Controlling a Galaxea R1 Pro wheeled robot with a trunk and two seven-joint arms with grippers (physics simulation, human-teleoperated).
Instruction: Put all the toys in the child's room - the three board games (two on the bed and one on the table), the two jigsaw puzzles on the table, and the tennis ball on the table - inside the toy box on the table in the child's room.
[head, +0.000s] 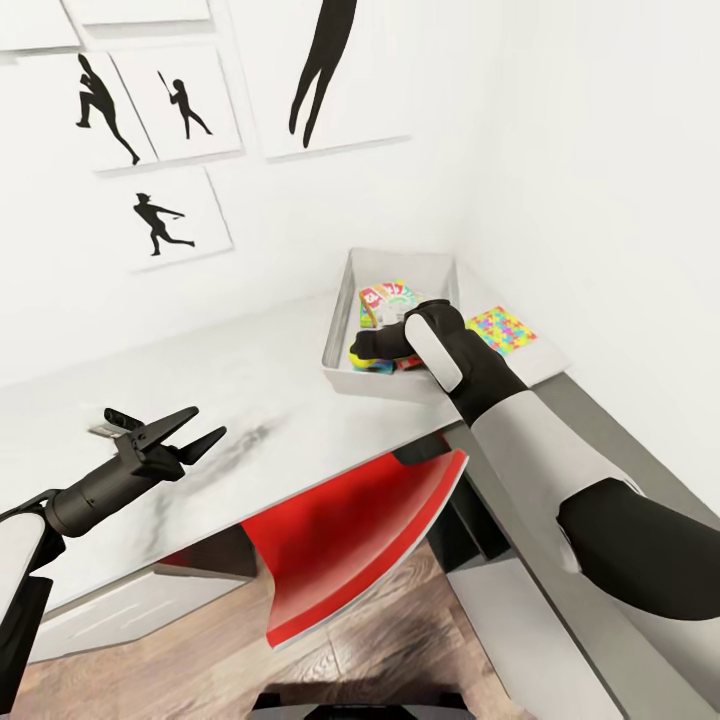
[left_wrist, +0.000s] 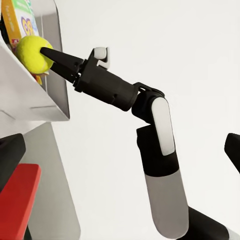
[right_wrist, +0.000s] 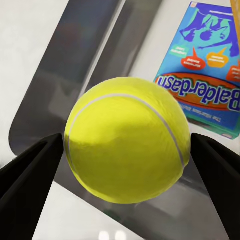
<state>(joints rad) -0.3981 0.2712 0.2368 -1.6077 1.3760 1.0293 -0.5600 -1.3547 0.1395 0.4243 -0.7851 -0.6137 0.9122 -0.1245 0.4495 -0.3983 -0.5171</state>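
The right gripper (left_wrist: 42, 54), fingers pinched on the tennis ball (right_wrist: 127, 145), holds it over the toy box (head: 345, 300) at one o'clock for dropping beside the teal-blue board game (right_wrist: 202, 75), while the left gripper (head: 195, 430) idles spread, holding nothing.

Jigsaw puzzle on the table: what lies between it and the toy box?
Head view: the right arm crosses the gap between the jigsaw puzzle and the toy box; otherwise bare table.

Bright, even, shadow-soft renders; wide-angle edge distortion.
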